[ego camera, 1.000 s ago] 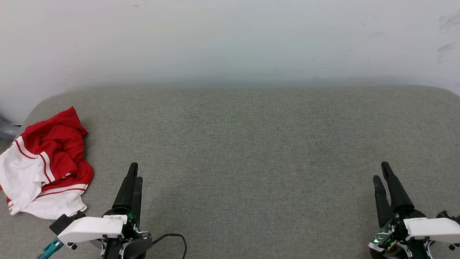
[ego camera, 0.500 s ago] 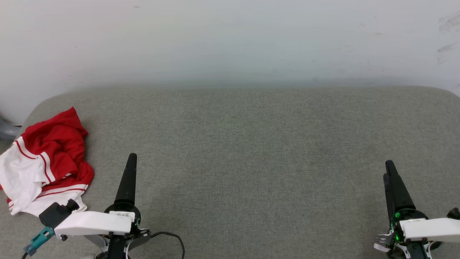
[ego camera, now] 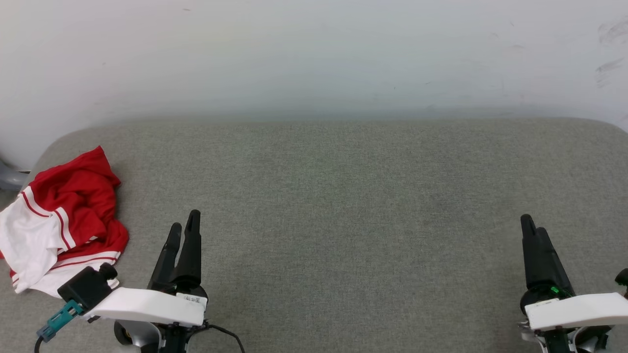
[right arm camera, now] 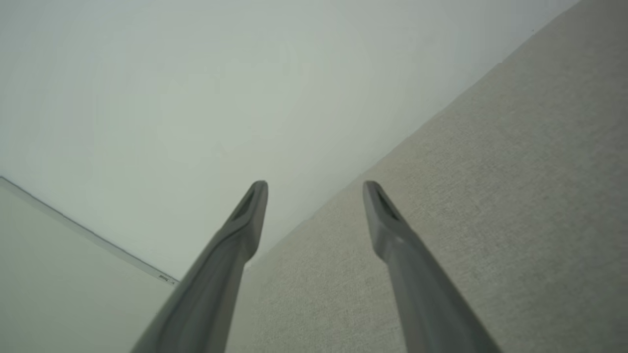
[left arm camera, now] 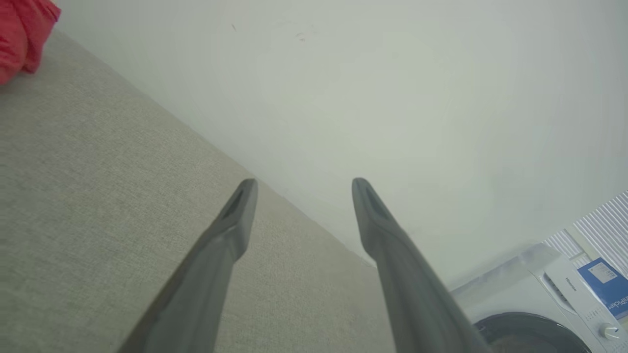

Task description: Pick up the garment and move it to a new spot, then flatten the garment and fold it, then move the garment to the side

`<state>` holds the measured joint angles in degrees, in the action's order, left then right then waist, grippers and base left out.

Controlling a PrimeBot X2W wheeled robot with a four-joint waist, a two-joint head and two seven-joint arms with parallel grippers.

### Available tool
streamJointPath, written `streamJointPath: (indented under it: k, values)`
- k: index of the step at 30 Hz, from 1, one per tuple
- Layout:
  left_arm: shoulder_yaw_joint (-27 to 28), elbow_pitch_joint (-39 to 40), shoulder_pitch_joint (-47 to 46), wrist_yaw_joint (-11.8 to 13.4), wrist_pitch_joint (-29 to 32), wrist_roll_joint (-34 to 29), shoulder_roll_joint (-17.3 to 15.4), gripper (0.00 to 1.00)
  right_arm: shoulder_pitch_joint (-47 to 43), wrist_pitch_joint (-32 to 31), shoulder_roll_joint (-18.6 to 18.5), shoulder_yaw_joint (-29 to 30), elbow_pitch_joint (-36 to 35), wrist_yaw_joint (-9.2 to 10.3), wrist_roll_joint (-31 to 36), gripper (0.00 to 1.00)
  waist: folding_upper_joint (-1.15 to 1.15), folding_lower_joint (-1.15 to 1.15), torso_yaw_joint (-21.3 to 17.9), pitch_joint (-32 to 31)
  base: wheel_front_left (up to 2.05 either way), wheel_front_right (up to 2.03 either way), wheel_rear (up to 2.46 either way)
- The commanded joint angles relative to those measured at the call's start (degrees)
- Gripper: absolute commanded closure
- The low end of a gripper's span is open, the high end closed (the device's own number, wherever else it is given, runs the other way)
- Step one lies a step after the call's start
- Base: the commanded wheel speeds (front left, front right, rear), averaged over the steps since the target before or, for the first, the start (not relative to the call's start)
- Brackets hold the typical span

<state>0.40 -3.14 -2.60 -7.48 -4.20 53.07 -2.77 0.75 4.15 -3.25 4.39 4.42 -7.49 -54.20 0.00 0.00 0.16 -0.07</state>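
Note:
The garment (ego camera: 64, 223), red cloth with white panels and red-and-white stripe trim, lies crumpled at the far left of the grey padded surface (ego camera: 343, 196). A corner of the garment (left arm camera: 22, 34) shows red at the top left of the left wrist view. My left gripper (ego camera: 185, 221) is open and empty, a little to the right of the garment and apart from it. In its wrist view the left gripper (left arm camera: 304, 182) points toward the wall. My right gripper (ego camera: 532, 224) stands open and empty at the lower right, and in its wrist view the right gripper (right arm camera: 315, 184) points along the surface's far edge.
A pale wall (ego camera: 314, 54) rises right behind the surface. A white washing machine (left arm camera: 535, 304) with a blue box on top stands off to the right in the left wrist view. A dark cable (ego camera: 225, 333) trails from the left wrist.
Both wrists have rolled, so the fingers show at a different angle. The left gripper has risen slightly. The garment has not moved.

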Motion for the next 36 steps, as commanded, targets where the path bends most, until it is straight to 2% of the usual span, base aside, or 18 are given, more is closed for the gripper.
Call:
streamJointPath:
  k: [1, 7, 19, 36]
  values:
    - [-0.07, 1.31, -0.2, -0.01, -0.64, -3.06, -0.1, 0.0, -0.14, 0.69, 0.06, -0.36, -1.3, 0.0, 4.17, 0.0, 0.0, 0.0, 0.01, -0.01, 0.0, 0.0, 0.0]
    - [-0.66, 1.56, 0.24, -0.01, -1.74, -10.34, -0.32, 0.0, -0.62, 0.61, 0.15, -1.03, -2.4, 0.0, 13.75, 0.0, 0.0, 0.0, 0.01, -0.03, 0.0, 0.0, 0.0]
    - [-1.28, 0.48, 0.58, 0.51, -3.75, -22.41, -1.84, 0.0, -1.22, -0.89, -0.13, -1.88, -4.49, 0.0, 25.61, 0.0, 0.0, 0.0, 0.05, -0.17, 0.0, 0.0, 0.0]
    - [-2.75, -0.68, 0.93, 2.45, -6.23, -32.56, -3.26, 0.0, -2.22, -2.9, -0.01, -1.4, -7.33, 0.0, 38.24, 0.0, 0.0, 0.0, 0.26, -0.2, 0.0, 0.0, 0.0]
